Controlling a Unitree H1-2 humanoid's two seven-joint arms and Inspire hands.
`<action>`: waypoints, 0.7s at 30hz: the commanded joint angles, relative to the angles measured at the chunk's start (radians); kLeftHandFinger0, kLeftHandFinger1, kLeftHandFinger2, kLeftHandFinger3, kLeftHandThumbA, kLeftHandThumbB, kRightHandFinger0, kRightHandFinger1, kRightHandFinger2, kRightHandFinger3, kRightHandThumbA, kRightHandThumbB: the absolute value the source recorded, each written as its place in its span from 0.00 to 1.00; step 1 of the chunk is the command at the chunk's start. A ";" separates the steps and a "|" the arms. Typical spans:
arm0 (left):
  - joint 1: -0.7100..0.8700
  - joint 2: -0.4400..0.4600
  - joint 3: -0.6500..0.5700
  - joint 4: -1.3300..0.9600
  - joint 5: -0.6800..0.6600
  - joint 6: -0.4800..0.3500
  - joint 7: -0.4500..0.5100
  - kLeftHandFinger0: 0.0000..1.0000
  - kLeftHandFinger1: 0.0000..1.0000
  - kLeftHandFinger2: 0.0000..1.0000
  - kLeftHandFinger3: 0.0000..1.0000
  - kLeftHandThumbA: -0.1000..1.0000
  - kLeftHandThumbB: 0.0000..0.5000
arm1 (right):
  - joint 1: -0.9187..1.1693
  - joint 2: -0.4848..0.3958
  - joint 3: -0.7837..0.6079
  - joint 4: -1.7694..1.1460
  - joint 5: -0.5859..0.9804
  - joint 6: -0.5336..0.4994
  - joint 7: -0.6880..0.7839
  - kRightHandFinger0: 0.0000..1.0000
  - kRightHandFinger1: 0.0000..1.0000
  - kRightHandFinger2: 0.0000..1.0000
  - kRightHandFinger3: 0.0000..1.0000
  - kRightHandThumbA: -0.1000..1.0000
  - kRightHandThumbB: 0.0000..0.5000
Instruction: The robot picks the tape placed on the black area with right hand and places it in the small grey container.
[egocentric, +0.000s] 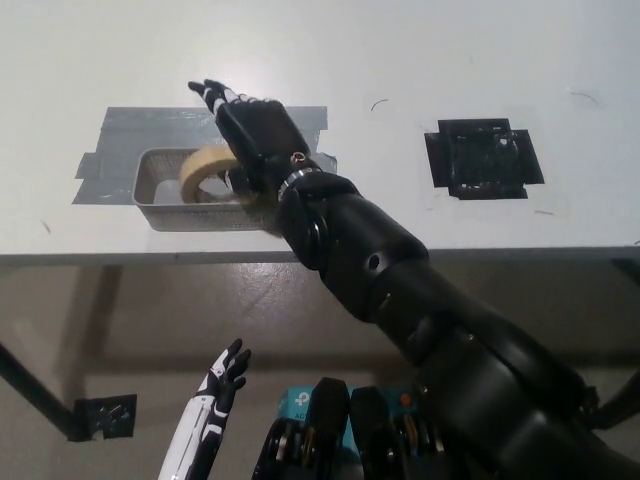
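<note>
Over the small grey mesh container (165, 190), my black right hand (252, 135) is spread open, holding nothing; the beige tape roll (207, 172) sits inside. Next I'd just pull back clear.

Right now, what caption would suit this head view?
Black right hand, fingers spread, above the tape lying in the small grey container; white left hand idle below.

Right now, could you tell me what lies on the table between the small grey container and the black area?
In the head view, the edge of the grey tape patch and then white tabletop lie between the grey container and the black area, with the right arm reaching across; the right hand hovers over the container.
</note>
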 joint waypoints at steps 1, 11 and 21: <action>-0.005 0.004 -0.005 -0.027 -0.012 -0.033 -0.015 0.95 1.00 1.00 1.00 1.00 0.14 | -0.027 -0.020 0.017 -0.027 -0.002 0.024 0.090 1.00 1.00 1.00 1.00 0.87 1.00; -0.036 0.012 -0.009 -0.038 0.005 -0.025 -0.013 0.87 1.00 1.00 1.00 1.00 0.10 | -0.043 -0.134 -0.021 -0.185 0.080 0.054 0.473 1.00 1.00 1.00 1.00 0.89 1.00; -0.064 0.018 0.003 -0.034 0.006 -0.006 -0.010 0.86 1.00 1.00 1.00 1.00 0.11 | -0.053 -0.416 -0.070 -0.770 0.413 0.449 1.235 1.00 1.00 1.00 1.00 0.69 1.00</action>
